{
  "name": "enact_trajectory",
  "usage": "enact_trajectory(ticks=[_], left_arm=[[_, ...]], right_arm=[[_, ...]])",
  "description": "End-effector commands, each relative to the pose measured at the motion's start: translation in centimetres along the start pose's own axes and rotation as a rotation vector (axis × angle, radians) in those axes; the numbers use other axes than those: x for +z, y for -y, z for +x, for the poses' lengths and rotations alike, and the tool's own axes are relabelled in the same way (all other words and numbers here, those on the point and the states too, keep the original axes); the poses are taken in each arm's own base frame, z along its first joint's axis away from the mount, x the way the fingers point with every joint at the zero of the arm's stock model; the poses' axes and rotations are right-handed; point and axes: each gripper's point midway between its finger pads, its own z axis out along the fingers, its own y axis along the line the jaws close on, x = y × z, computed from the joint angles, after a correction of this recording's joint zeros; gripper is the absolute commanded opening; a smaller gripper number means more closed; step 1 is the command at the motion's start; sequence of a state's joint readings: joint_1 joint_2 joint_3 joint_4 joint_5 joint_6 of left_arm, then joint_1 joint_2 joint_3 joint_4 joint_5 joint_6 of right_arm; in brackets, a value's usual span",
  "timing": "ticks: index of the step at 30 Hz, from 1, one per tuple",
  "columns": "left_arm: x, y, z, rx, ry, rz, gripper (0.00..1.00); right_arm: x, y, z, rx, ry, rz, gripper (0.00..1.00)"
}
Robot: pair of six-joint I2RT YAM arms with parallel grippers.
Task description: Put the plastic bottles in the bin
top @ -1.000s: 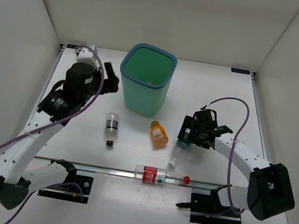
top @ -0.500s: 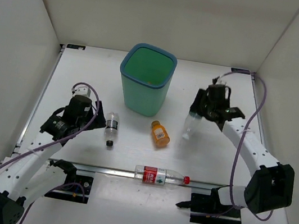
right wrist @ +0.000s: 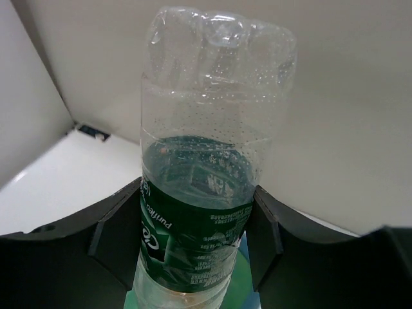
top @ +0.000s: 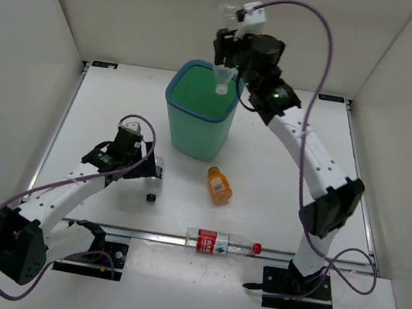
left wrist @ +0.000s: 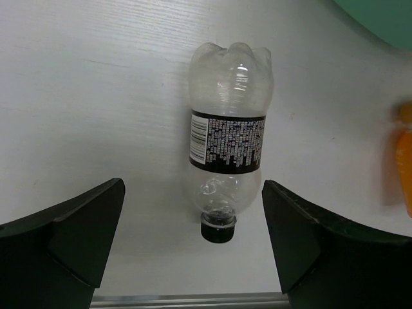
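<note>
In the overhead view, my right gripper (top: 228, 54) is clenched on the clear plastic bottle with the green label (top: 222, 75). It hangs cap-down above the mouth of the tall teal-green plastic bin (top: 192, 141), so I judge a release would drop it inside. My left gripper (top: 143, 170) sits low at the clear black-capped bottle (top: 155, 172), which lies on the white table (top: 290, 215) near the bin's foot. A stubby orange bottle (top: 219, 186) and a long clear bottle with a red cap (top: 222, 242) lie nearer me, apart from both arms.

On the left wrist camera, the fingers (left wrist: 77, 238) are spread wide and flank the black-capped bottle without touching it. Nothing blocks them from closing, since the orange bottle lies off to one side.

On the right wrist camera, both pads (right wrist: 119, 232) press the green label. A sliver of the bin shows beneath.
</note>
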State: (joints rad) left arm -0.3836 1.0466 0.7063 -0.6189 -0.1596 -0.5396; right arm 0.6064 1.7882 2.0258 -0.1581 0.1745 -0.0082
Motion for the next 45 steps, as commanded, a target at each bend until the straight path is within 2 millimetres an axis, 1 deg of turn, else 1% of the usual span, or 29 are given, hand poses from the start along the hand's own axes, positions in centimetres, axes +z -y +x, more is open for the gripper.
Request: enact_trajectory(ticks=[1, 3, 5, 6, 7, 9, 11, 15, 17, 18, 20, 21, 23, 24, 25, 26, 27, 28, 29, 31, 32, 34, 35, 37, 39, 40, 43, 44, 45], left_arm=[[0.6, 1.4, -1.4, 0.009, 0.036, 0.040, 0.99], [1.0, 1.3, -1.4, -0.001, 0.031, 0.036, 0.99], [1.0, 1.2, -1.3, 0.001, 0.032, 0.033, 0.99], [1.0, 1.3, -1.3, 0.004, 0.033, 0.035, 0.99], [1.2, 1.2, -1.2, 0.004, 0.032, 0.034, 0.99], [1.1, 1.3, -1.1, 0.003, 0.036, 0.045, 0.98], [1.4, 1.4, -0.8, 0.005, 0.031, 0.044, 0.99], [2.2, 1.5, -0.4, 0.005, 0.022, 0.041, 0.98], [2.7, 1.6, -0.3, 0.008, 0.018, 0.043, 0.99], [3.0, 1.7, -0.3, 0.011, 0.017, 0.039, 0.99], [3.5, 1.8, 0.1, 0.021, 0.003, 0.036, 0.99], [3.9, 1.9, 0.1, 0.027, -0.005, 0.032, 0.99], [4.5, 2.3, 0.3, 0.032, -0.011, 0.032, 0.96], [4.9, 1.9, 0.5, 0.023, -0.019, 0.018, 0.92], [5.3, 2.3, 1.0, 0.030, -0.041, 0.033, 0.86], [5.5, 2.6, 0.9, 0.030, -0.036, 0.048, 0.80], [5.8, 2.8, 1.1, 0.026, -0.044, 0.052, 0.76], [6.1, 2.7, 1.0, 0.029, -0.050, 0.047, 0.73], [6.0, 2.9, 1.3, 0.036, -0.059, 0.043, 0.70], [6.3, 2.9, 1.3, 0.059, -0.061, 0.018, 0.64], [6.4, 2.7, 1.0, 0.061, -0.056, 0.007, 0.57], [6.1, 3.1, 0.3, 0.056, -0.059, 0.015, 0.44], [5.5, 3.2, -0.1, 0.057, -0.062, 0.013, 0.31], [3.6, 3.6, -2.1, 0.056, -0.019, 0.013, 0.20], [-0.3, 5.2, -6.1, 0.043, 0.112, 0.080, 0.20], [-1.8, 5.7, -7.0, 0.037, 0.145, 0.104, 0.22], [-11.4, 8.1, -15.1, 0.025, 0.430, 0.223, 0.25], [-12.9, 8.9, -16.6, 0.029, 0.480, 0.249, 0.24], [-15.5, 9.9, -19.4, 0.026, 0.575, 0.285, 0.25]], right_arm=[[3.5, -2.0, 4.4, -0.141, -0.045, -0.019, 0.37], [4.0, -3.0, 6.9, -0.137, -0.083, -0.046, 0.39], [3.6, -3.8, 8.2, -0.120, -0.112, -0.081, 0.50], [3.5, -4.6, 8.2, -0.124, -0.108, -0.096, 0.59], [3.2, -4.6, 7.6, -0.116, -0.099, -0.094, 0.64], [2.8, -4.9, 6.3, -0.108, -0.074, -0.099, 0.99], [2.3, -4.7, 4.2, -0.103, -0.045, -0.115, 0.99], [0.7, -3.8, 1.4, -0.078, -0.023, -0.100, 0.99], [-0.6, -3.1, 1.8, -0.089, -0.068, -0.072, 0.99], [-1.6, -2.6, 0.9, -0.088, -0.057, -0.059, 1.00], [-3.4, -1.0, 2.7, -0.111, -0.122, 0.017, 0.99], [-4.7, -0.5, 2.4, -0.114, -0.130, 0.031, 0.99], [-7.2, 2.0, 5.3, -0.105, -0.212, 0.103, 0.99], [-9.1, 3.3, 6.9, -0.078, -0.261, 0.127, 0.99], [-10.8, 4.0, 6.5, -0.024, -0.257, 0.143, 0.99], [-11.6, 4.9, 9.8, 0.008, -0.329, 0.165, 0.99], [-13.6, 5.9, 11.3, 0.028, -0.368, 0.186, 0.99], [-15.2, 6.4, 11.3, 0.069, -0.371, 0.200, 1.00], [-16.3, 6.9, 13.8, 0.099, -0.425, 0.208, 0.99], [-19.4, 8.7, 16.9, 0.153, -0.485, 0.259, 0.99], [-20.3, 8.6, 17.1, 0.182, -0.488, 0.241, 0.99], [-22.2, 9.3, 19.6, 0.250, -0.522, 0.253, 0.99], [-23.2, 8.9, 21.1, 0.268, -0.554, 0.228, 0.99], [-24.0, 8.6, 22.3, 0.301, -0.582, 0.203, 0.99], [-24.6, 7.9, 23.7, 0.295, -0.625, 0.188, 0.99], [-24.7, 7.5, 24.4, 0.279, -0.649, 0.184, 1.00], [-25.0, 7.0, 25.5, 0.257, -0.689, 0.184, 1.00], [-24.9, 6.7, 25.9, 0.272, -0.690, 0.176, 0.99], [-24.9, 6.4, 26.1, 0.290, -0.683, 0.150, 1.00]])
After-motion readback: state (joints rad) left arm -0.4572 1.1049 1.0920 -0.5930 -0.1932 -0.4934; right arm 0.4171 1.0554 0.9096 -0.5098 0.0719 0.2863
